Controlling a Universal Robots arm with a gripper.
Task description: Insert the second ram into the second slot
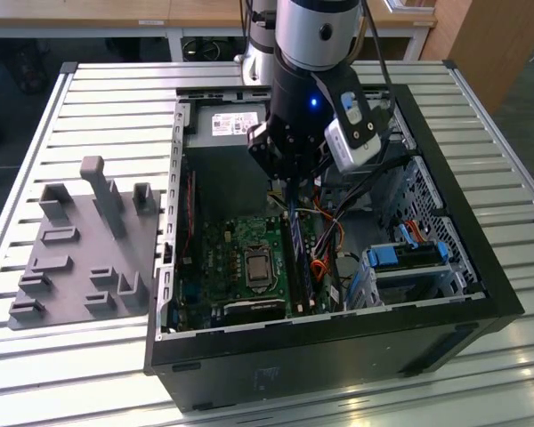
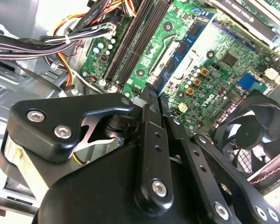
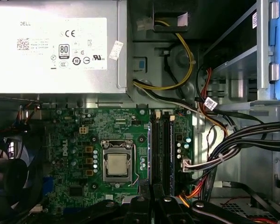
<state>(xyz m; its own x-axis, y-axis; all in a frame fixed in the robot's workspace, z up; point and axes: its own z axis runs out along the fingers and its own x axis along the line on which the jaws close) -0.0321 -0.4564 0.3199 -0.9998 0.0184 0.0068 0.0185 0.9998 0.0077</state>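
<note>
In the exterior view my gripper (image 1: pixel 289 189) hangs inside the open computer case (image 1: pixel 445 294), above the far end of the two memory slots (image 1: pixel 301 262). Its fingers (image 2: pixel 149 140) are pressed together in the second wrist view, and a blue ram stick shows between them. The slots (image 3: pixel 162 144) run side by side next to the processor socket (image 3: pixel 116 165) on the green motherboard (image 3: pixel 70 140). A dark bluish ram (image 3: pixel 171 144) stands on edge in the slot farther from the socket. I cannot tell whether the slot nearer the socket (image 3: pixel 154 144) holds a stick, nor which stick is the second ram.
A grey holder block (image 1: pixel 80 258) with upright pegs lies on the slatted table at the exterior view's left. The power supply (image 3: pixel 56 46) sits beyond the board. Cable bundles (image 3: pixel 224 149) and blue drive-bay clips (image 1: pixel 409 258) crowd one side, and a fan (image 2: pixel 252 135) the other.
</note>
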